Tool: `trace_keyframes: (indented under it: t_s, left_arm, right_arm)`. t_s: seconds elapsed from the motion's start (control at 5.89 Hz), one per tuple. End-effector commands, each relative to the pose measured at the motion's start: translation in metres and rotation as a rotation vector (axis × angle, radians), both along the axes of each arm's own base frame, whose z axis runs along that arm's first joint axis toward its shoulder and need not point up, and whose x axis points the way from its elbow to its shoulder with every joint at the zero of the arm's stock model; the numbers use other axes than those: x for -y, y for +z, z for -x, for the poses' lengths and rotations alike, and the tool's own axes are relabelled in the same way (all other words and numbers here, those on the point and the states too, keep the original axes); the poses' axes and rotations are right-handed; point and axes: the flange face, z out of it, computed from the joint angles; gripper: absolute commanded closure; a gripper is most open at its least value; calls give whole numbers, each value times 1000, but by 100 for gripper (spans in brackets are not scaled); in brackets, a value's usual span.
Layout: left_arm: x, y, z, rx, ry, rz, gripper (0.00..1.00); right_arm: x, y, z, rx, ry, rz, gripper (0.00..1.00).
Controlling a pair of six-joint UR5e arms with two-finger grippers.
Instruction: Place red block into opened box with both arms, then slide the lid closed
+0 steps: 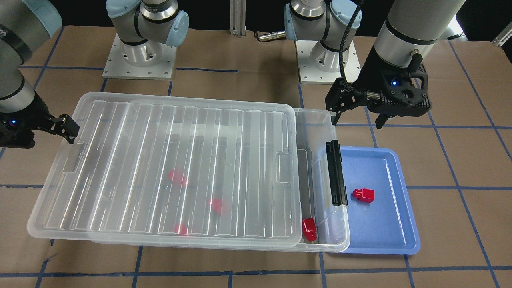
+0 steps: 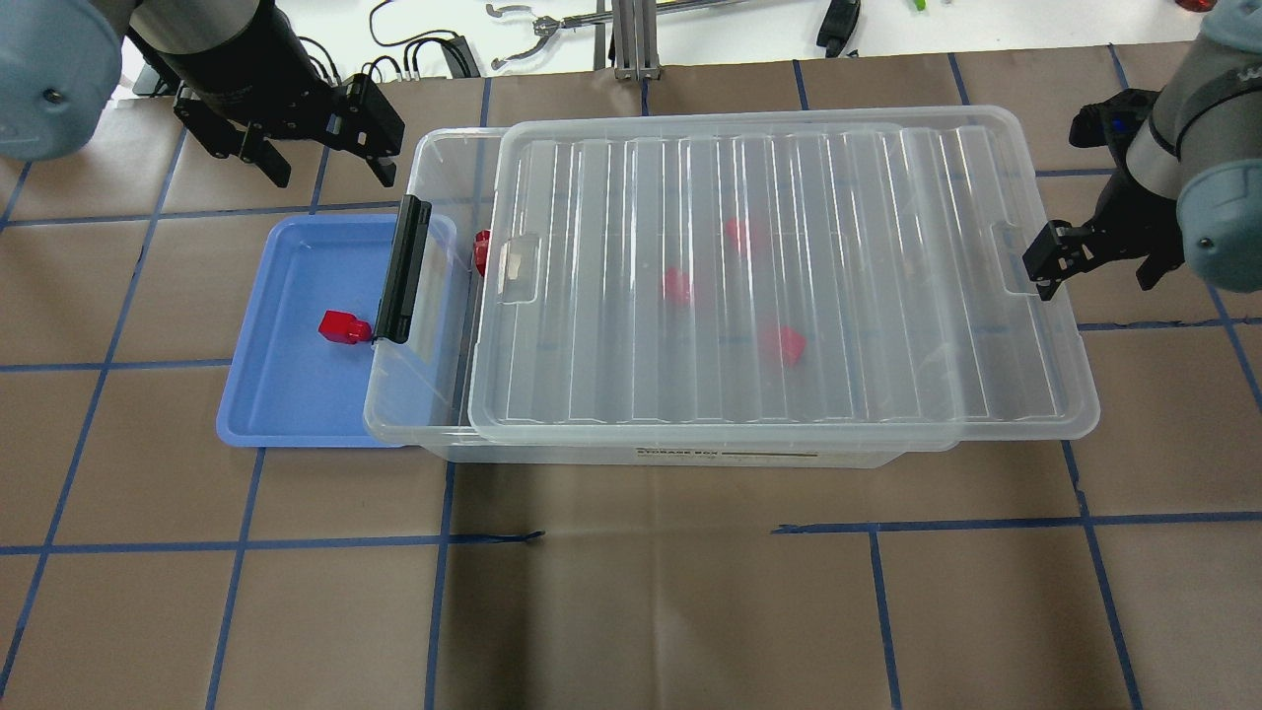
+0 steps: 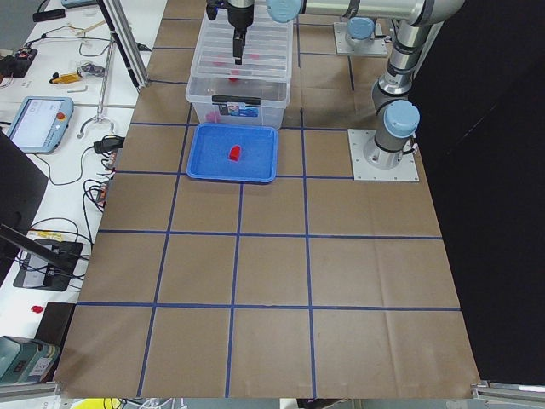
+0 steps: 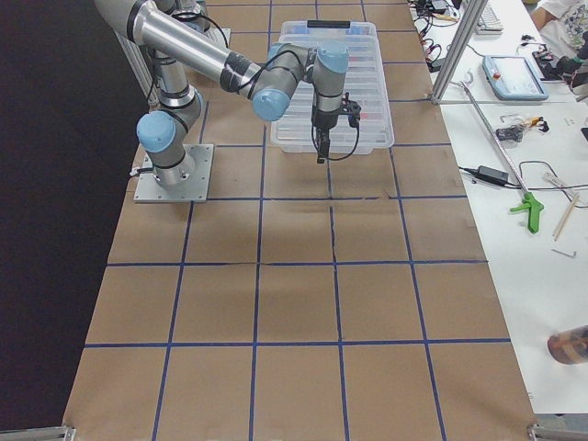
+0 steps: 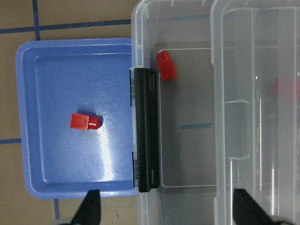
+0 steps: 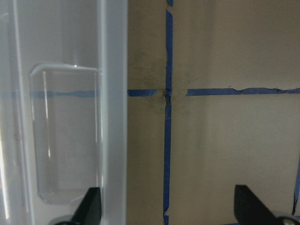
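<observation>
The clear box [image 2: 434,163] lies across the table, and the ribbed lid [image 2: 769,286] covers all of it except a narrow strip at the end with the black clip [image 2: 402,268]. One red block [image 2: 481,251] lies in that uncovered strip. Three more show dimly under the lid, one of them a red block [image 1: 177,177] near the middle. Another red block [image 5: 84,122] rests in the blue tray [image 2: 286,394]. My left gripper [image 2: 330,168] hovers open and empty behind the tray and clip end. At the lid's far short edge, my right gripper [image 2: 1096,266] is open, one finger beside the rim.
The blue tray is tucked partly under the box's clip end. Brown paper with blue tape lines covers the table [image 2: 631,592]. Both arm bases [image 1: 140,60] stand behind the box. Cables and tools lie on a white bench [image 4: 514,175] beyond the table.
</observation>
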Motion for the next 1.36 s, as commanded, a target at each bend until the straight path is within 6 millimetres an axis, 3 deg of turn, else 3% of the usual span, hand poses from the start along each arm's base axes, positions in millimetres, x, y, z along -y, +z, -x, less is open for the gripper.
trace_keyframes:
  t_s: [0.0,0.85,1.02,1.19]
  left_arm:
    - [-3,-3,0,12,-182,-12,2]
    - [1,-22,-18,61,-1002,-37,2]
    - [5,-20,-50,90,-1055,-39,2]
    - [10,-4,-72,127,-1232,-14,2]
  right_arm:
    - [-4,0,30,3,-23,-4,0]
    - [-18,5,94,0,-50,-7,0]
    - [-19,8,97,-2,-57,-3,0]
    - [-21,16,91,4,-61,12,0]
